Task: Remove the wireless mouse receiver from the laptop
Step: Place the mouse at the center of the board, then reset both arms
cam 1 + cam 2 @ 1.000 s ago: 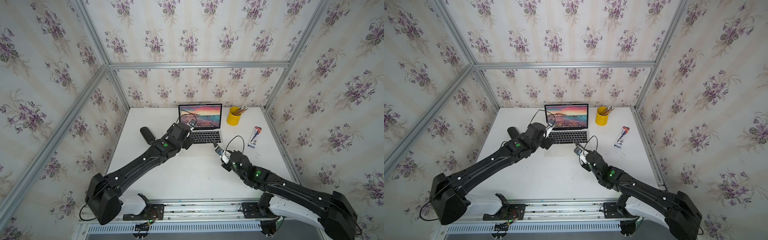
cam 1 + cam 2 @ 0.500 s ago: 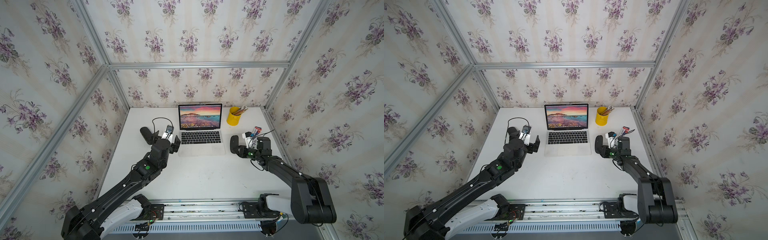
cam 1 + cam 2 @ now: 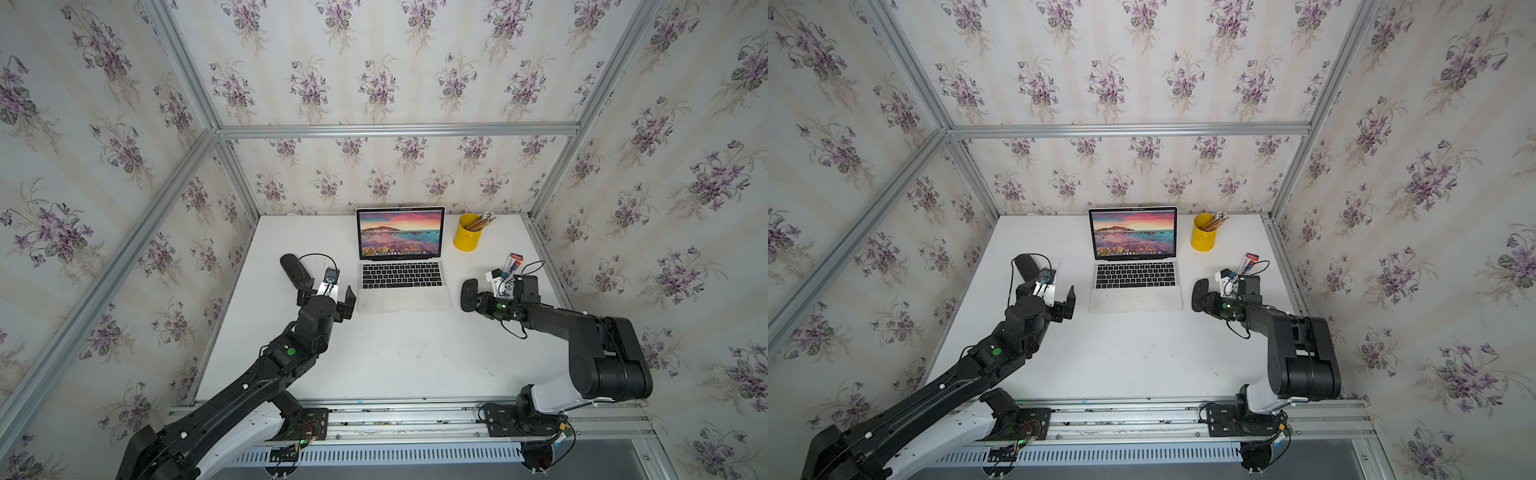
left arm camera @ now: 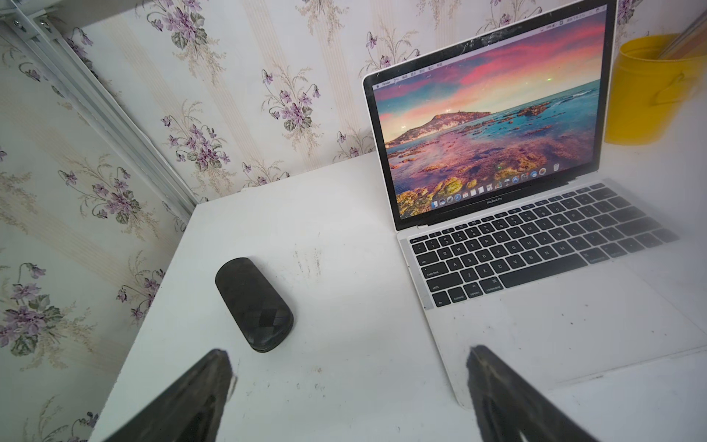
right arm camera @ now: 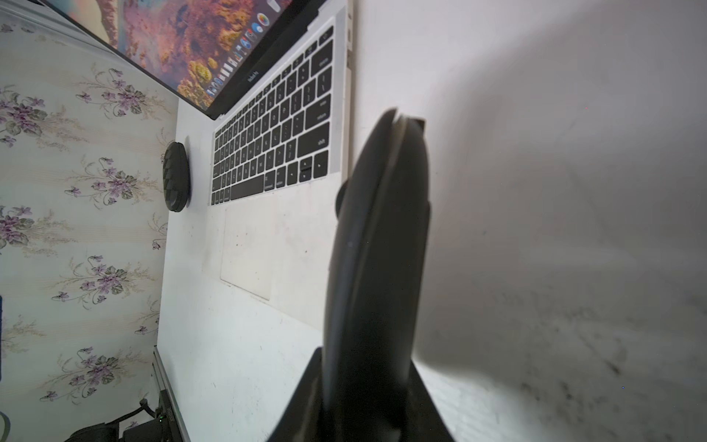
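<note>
Laptop [image 3: 401, 275], slim and silver with black keys, a large pale trackpad and a pink-sunset seascape on its upright screen, stands open at the back middle of the white table [image 3: 395, 357], its lid towards the rear wall. The tabletop is scuffed and faintly smudged. Floral wallpaper with purple sprigs lines the walls, held in an aluminium frame [image 3: 395, 129]. A yellow cup [image 3: 466, 237] of pencils stands just beside the screen's right edge, and a long black case [image 4: 254, 304] lies to the left of the keyboard. The wireless mouse receiver is too small to pick out; where it sits I cannot tell. The left claw [image 4: 350, 361] is spread wide and holds nothing, between the case and the laptop's front left corner. The right claw [image 3: 476, 302], right of the trackpad, is pinched narrow on a black oval mouse [image 5: 377, 248], seen edge-on in the right wrist view.
</note>
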Robot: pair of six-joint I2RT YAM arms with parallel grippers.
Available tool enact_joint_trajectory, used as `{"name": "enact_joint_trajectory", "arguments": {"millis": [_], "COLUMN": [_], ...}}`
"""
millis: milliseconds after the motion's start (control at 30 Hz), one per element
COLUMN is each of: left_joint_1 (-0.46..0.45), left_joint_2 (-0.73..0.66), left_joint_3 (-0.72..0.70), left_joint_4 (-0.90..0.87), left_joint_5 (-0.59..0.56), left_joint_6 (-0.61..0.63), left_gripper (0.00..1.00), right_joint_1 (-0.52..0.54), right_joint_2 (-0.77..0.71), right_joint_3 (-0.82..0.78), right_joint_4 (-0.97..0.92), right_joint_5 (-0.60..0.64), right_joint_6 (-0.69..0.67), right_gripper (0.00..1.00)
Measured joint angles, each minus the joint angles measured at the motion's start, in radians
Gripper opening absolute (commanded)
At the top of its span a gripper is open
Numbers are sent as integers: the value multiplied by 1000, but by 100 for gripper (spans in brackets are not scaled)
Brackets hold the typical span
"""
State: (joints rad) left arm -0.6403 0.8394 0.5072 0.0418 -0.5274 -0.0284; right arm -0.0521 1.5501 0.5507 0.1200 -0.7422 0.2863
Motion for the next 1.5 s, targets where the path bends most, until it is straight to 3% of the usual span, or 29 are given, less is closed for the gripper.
{"name": "enact_joint_trajectory", "arguments": {"millis": [300,533,767,800,867,900,1067,1300,1400,1500], "left_joint_1": [0,0,0,0,0,0,0,3,29,98], "left_joint_2": [42,56,61,62,62,62,71,97,112,151], "left_joint_3": [23,23,23,23,23,23,23,-1,-47,-107], "left_joint_4": [-10,-18,-24,-24,-24,-24,-24,-2,92,227], "left_joint_5": [6,22,35,38,38,39,57,60,28,-7], "left_joint_6": [0,-4,-11,-12,-15,-16,-28,-27,28,88], "left_gripper": [99,99,99,99,99,99,99,99,99,99], "right_joint_1": [-20,-21,-20,-21,-21,-21,-21,-23,-2,36], "right_joint_2": [74,111,85,80,68,60,18,-111,-216,-332], "right_joint_3": [18,32,45,47,50,53,82,200,172,-8], "right_joint_4": [-24,-13,-63,-71,-88,-94,-140,-385,-303,-55], "right_joint_5": [-30,-63,-36,-29,-26,-33,13,336,496,613], "right_joint_6": [10,9,-2,-3,-4,-5,-34,-93,-103,-112], "right_gripper": [2,42,50,55,75,99,100,100,100,100]}}
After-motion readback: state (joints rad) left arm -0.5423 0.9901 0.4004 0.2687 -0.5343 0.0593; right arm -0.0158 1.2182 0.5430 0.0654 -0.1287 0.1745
